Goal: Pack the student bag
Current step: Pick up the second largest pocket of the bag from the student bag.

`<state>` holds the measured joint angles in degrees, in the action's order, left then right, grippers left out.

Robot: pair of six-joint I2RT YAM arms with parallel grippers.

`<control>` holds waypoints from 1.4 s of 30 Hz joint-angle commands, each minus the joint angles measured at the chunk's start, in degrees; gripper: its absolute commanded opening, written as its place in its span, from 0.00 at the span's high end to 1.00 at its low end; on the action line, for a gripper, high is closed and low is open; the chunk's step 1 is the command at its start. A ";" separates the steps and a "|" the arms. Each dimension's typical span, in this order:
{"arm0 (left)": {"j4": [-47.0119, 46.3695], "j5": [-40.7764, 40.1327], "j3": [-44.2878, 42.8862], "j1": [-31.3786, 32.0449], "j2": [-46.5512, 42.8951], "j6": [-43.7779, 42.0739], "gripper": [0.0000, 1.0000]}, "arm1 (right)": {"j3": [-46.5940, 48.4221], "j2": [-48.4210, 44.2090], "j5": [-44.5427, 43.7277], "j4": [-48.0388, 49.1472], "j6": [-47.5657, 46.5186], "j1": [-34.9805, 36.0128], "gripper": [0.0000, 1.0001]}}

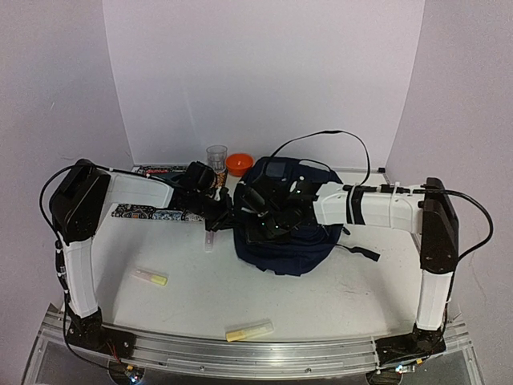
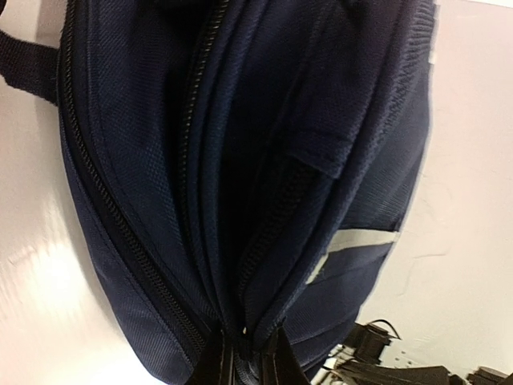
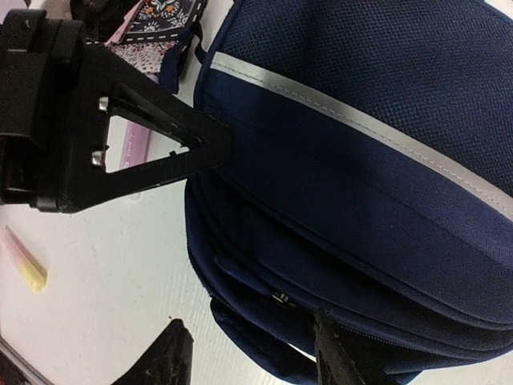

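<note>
The student bag (image 1: 282,228), navy blue with a thin white stripe (image 3: 361,120), lies at the middle of the table. My left gripper (image 1: 231,213) is at the bag's left edge. In the left wrist view its fingers (image 2: 210,367) stand close together at the bottom, pinching the bag (image 2: 240,160) at the end of a zipper seam. My right gripper (image 1: 268,215) hovers over the bag's top. In the right wrist view it (image 3: 252,357) is open, one finger (image 3: 164,357) over the table and the other over the bag (image 3: 337,208), near a small zipper pull (image 3: 280,298).
Two yellow-tipped markers (image 1: 150,277) (image 1: 248,330) lie on the near table. A patterned pencil case (image 1: 148,212) lies under the left arm and a pink tube (image 1: 210,239) lies beside the bag. A clear cup (image 1: 216,156) and an orange bowl (image 1: 239,164) stand behind.
</note>
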<state>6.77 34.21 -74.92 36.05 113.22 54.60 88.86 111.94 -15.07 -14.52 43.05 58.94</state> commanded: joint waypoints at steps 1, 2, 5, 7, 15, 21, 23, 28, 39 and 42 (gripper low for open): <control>-6.51 6.53 -0.62 0.99 -6.27 2.13 1.00 | 2.47 -2.07 -0.85 -1.41 -9.27 -0.94 0.51; -6.51 6.75 -0.66 0.99 -6.58 1.92 1.00 | 2.61 -2.08 -0.10 -1.25 -11.60 -1.40 0.53; -6.51 7.03 -0.49 1.04 -6.93 1.44 1.00 | 2.44 -2.57 0.80 -0.73 -16.40 -2.66 0.60; -6.51 7.14 -0.24 1.05 -6.88 1.43 1.00 | 2.27 -3.07 2.26 -0.18 -19.61 -3.60 0.61; -6.54 7.42 -0.09 1.13 -6.75 1.30 1.00 | 0.75 -5.19 11.62 2.01 -29.26 -6.43 0.62; -6.54 7.61 -0.78 1.11 -6.42 1.39 1.00 | 0.58 -4.03 15.93 2.97 -36.51 -7.03 0.70; -6.53 7.63 -0.91 1.12 -6.27 1.43 1.00 | 0.80 -3.58 17.37 3.06 -38.41 -7.00 0.70; -6.51 7.80 -1.07 1.11 -6.16 1.56 1.00 | 0.22 -3.10 18.09 3.17 -41.47 -7.11 0.70; -6.51 8.26 -1.13 1.12 -6.46 1.48 1.00 | -0.10 -0.06 18.08 3.93 -44.18 -7.65 0.81; -6.54 8.51 -1.19 1.22 -6.57 1.41 1.00 | -0.05 0.67 19.10 4.05 -44.91 -7.62 0.81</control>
<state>5.50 36.53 -74.50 36.34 111.48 56.05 89.08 110.76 2.50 -10.21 0.85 51.43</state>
